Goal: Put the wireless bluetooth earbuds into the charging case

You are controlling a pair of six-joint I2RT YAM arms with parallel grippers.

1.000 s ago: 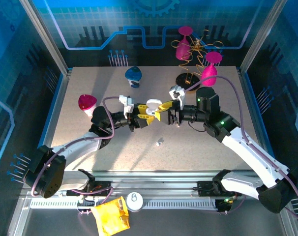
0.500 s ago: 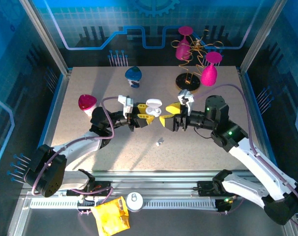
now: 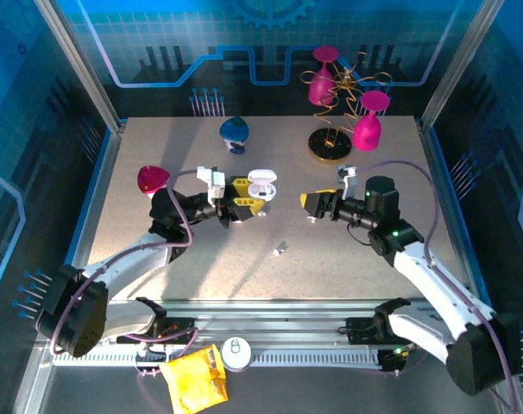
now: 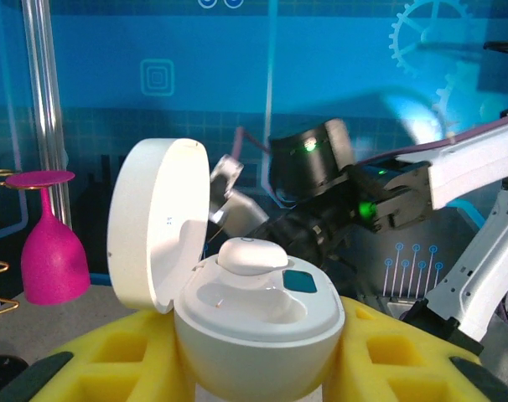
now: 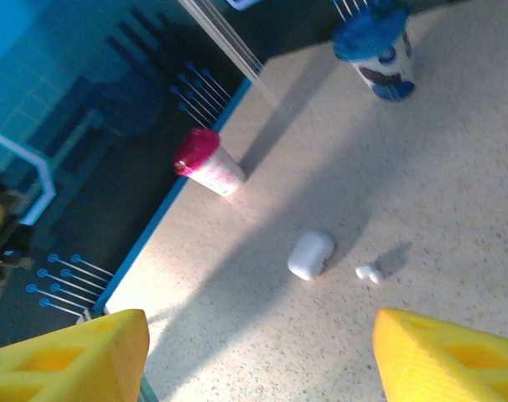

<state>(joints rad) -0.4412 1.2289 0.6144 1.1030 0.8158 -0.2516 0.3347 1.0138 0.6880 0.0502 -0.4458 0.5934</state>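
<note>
Now our left end effector [image 3: 249, 201] pinches the charging case [image 4: 254, 327] upright, lid open, one earbud [image 4: 251, 254] seated, so our spread right end effector [image 3: 313, 205] can fetch the loose earbud [image 3: 280, 250] off the surface [image 3: 330, 269].

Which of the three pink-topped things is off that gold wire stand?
The white cup with the magenta lid, standing on the table near its left edge; the two goblets perch on the gold wire stand at the back.
</note>
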